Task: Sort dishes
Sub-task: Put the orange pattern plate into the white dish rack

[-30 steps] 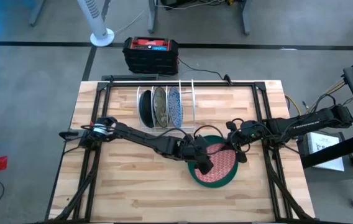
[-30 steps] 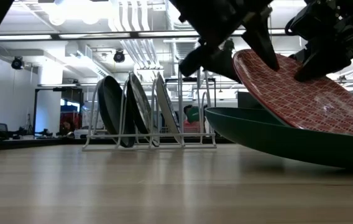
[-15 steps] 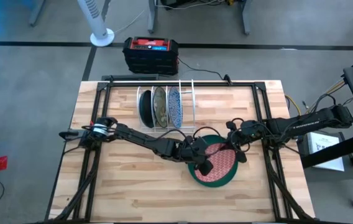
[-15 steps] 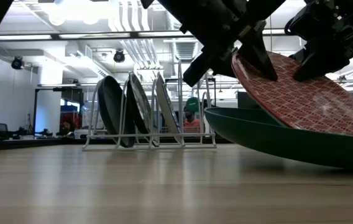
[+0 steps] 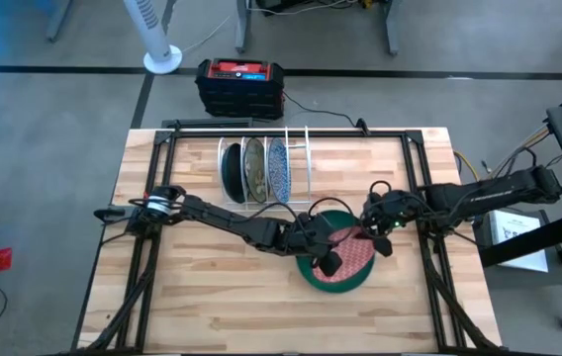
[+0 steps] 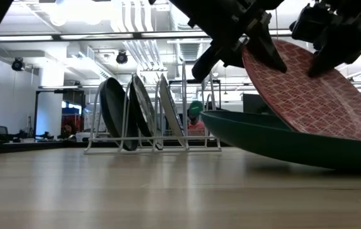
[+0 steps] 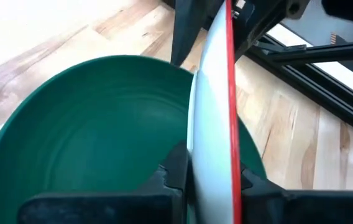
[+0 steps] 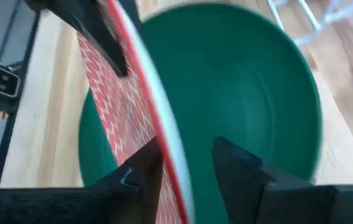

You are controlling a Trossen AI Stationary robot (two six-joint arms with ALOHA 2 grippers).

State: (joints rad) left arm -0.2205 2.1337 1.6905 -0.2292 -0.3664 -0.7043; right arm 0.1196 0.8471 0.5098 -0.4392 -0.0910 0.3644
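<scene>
A red-and-white patterned plate [image 5: 352, 259] stands tilted in a plain green plate [image 5: 311, 274] that lies on the table right of centre. My left gripper [image 5: 323, 259] is shut on the red plate's left rim. My right gripper [image 5: 378, 240] is open at the plate's far right rim; in the right wrist view [image 8: 186, 158] its fingers stand on either side of the rim. Three more plates, dark teal [image 5: 232, 173], olive [image 5: 254, 170] and blue speckled [image 5: 277, 170], stand on edge in the white wire rack [image 5: 303, 168]. My left gripper pinches the red plate's rim [image 7: 217, 149] between its two fingers, one on the white underside and one on the patterned face. The fingers come from the table's left, slanting down. The plate is tilted, with its held edge [image 6: 257, 51] raised and its lower part resting in the green plate [image 6: 263, 137]. My right gripper has a gap between the rim [image 8: 167, 149] and one finger [image 8: 232, 165]; whether the other finger touches the plate cannot be told.
The rack stands at the table's far middle, with open slots on its right side. A black and red box [image 5: 240, 85] sits on the floor beyond the far edge. Bare wood lies along the near side [image 5: 222, 307].
My left gripper has shut on the red plate's left rim. My right gripper has risen a little and rolled at the far right rim. The red plate now stands a bit steeper, its lower part still in the green plate.
</scene>
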